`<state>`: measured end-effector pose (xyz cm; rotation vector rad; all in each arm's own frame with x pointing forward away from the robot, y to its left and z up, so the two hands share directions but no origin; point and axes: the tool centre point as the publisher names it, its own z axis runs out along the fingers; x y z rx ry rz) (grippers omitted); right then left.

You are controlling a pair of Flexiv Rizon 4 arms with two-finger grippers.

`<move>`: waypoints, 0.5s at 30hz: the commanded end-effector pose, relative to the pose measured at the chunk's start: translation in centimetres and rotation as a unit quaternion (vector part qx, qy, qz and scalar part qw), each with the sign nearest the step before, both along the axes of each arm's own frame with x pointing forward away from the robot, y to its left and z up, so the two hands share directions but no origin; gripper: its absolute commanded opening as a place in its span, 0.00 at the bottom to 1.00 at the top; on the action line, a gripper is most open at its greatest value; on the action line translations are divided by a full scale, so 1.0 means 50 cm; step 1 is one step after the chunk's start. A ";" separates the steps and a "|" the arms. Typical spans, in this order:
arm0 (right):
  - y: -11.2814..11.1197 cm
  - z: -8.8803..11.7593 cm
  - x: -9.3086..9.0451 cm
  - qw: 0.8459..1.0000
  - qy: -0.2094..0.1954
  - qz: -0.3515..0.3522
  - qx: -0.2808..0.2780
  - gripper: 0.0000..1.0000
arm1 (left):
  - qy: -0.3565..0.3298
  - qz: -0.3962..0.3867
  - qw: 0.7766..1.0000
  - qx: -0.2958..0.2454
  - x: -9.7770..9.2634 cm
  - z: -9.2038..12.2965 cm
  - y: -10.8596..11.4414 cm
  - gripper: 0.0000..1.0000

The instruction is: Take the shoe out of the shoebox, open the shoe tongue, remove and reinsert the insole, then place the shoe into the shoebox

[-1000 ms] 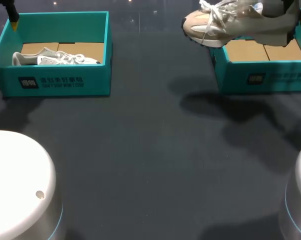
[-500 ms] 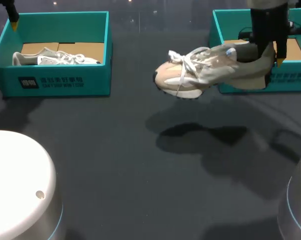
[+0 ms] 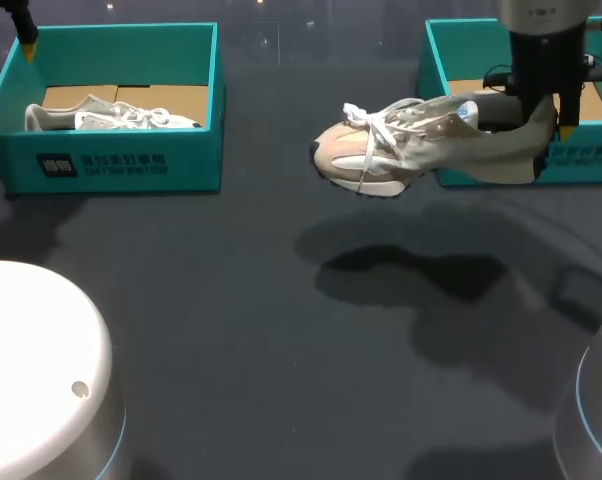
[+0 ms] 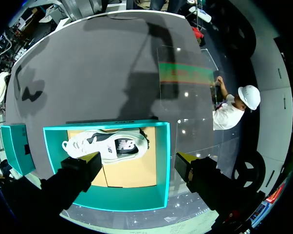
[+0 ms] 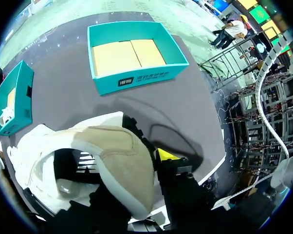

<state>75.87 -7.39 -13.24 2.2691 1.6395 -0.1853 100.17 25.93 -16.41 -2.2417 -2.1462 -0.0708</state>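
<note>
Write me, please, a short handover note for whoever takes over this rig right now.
Right gripper: shut on the beige shoe at its heel, holding it in the air above the table, in front of the right shoebox.
Left gripper: open, holding nothing, above the left shoebox, where a white shoe lies.
Done: the beige shoe is out of its box.
Left: set it down, open the tongue, remove and reinsert the insole, put the shoe back in the box.

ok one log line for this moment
right gripper: shut on beige shoe, in air outside right box | left gripper: open above left box | white shoe: inside left box
</note>
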 end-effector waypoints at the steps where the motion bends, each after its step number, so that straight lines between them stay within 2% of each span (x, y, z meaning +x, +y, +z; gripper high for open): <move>1: 0.027 -0.027 -0.036 1.000 0.006 0.015 -0.025 0.00 | 0.000 -0.001 1.000 0.000 -0.001 0.001 0.001 1.00; 9: 0.092 -0.087 -0.142 0.999 -0.001 0.011 -0.042 0.00 | 0.000 -0.001 1.000 0.000 -0.001 0.001 0.001 1.00; 13: 0.133 -0.114 -0.173 0.999 0.002 0.015 -0.029 0.00 | 0.000 -0.001 1.000 0.000 -0.001 0.001 0.001 1.00; 15: 0.133 -0.114 -0.173 0.999 0.002 0.015 -0.029 0.00 | 0.000 -0.001 1.000 0.000 -0.001 0.001 0.001 1.00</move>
